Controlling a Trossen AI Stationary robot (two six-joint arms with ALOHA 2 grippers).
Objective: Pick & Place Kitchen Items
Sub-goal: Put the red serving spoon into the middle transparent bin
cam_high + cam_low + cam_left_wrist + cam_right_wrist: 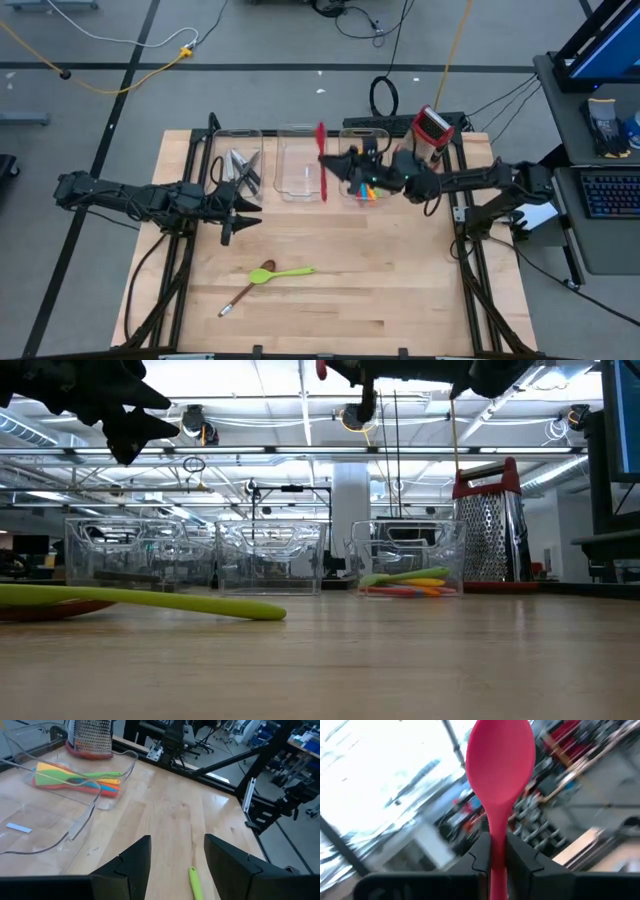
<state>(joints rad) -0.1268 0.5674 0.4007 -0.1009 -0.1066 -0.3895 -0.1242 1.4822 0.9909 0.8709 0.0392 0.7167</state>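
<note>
Red spoon: the long red silicone spoon (321,160) is hanging above the clear plastic bins (297,165), long axis running near-to-far.
Right claw (498,851): clamping its handle.
Left claw (174,857): partly open, empty, nearer the green spoon (282,272) lying on the worktop (400,280).

Three clear bins (296,160) line the table's (400,290) far edge, with a red-topped grater (432,127), seemingly upright, beside them.

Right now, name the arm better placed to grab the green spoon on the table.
Left. The left gripper hangs open and empty nearer the green spoon; the right gripper is shut on the red spoon by the bins.
</note>
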